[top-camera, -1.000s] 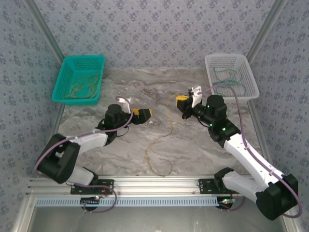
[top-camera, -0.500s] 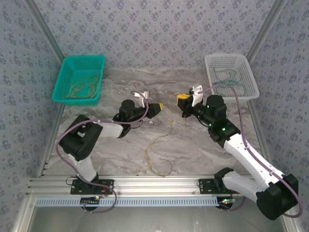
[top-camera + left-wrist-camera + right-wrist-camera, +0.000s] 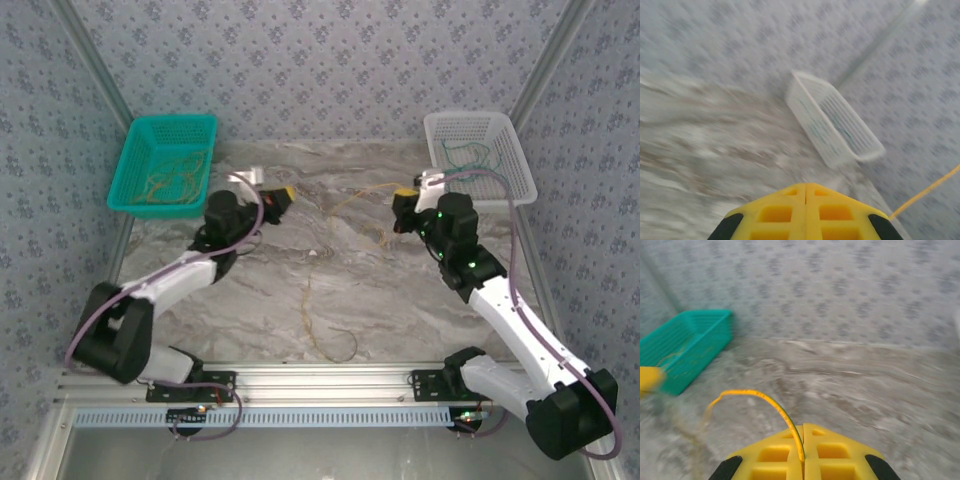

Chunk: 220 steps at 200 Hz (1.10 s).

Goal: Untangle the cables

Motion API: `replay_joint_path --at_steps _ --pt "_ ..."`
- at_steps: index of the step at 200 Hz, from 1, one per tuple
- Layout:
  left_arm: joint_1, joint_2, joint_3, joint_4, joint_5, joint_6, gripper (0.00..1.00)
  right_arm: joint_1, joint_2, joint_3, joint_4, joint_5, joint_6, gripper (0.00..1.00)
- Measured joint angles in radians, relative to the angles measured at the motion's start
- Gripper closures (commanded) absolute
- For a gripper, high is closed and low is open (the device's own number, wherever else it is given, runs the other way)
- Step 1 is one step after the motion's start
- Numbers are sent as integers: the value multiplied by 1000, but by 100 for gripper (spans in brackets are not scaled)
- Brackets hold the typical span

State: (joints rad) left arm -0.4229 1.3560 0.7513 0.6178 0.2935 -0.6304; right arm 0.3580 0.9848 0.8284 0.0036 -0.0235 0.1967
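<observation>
The right tool (image 3: pixel 803 428) pinches the orange cable (image 3: pixel 765 397), which runs just beside the closed left tool (image 3: pixel 805 186).

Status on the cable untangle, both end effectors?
Left end effector shut, grip unconfirmed. Right end effector shut on orange cable. Slack trails to a loop on table. No obstruction seen.

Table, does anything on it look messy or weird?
Yes. An orange cable sprawls loose down the table and curls into a loop near the front edge. The right claw pinches an orange strand.
</observation>
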Motion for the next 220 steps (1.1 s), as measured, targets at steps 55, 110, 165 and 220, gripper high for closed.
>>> replay_joint_path --at_steps 55,110,165,220 --pt "193 -272 102 -393 -221 148 100 -161 -68 20 -136 89 97 100" --pt "326 -339 174 -594 -386 208 100 -244 -116 61 -241 154 169 100" --pt "410 -333 188 -686 -540 223 100 -315 -167 117 -348 216 224 100" --pt "444 -253 203 -790 -700 211 100 -401 -217 187 -494 291 261 100"
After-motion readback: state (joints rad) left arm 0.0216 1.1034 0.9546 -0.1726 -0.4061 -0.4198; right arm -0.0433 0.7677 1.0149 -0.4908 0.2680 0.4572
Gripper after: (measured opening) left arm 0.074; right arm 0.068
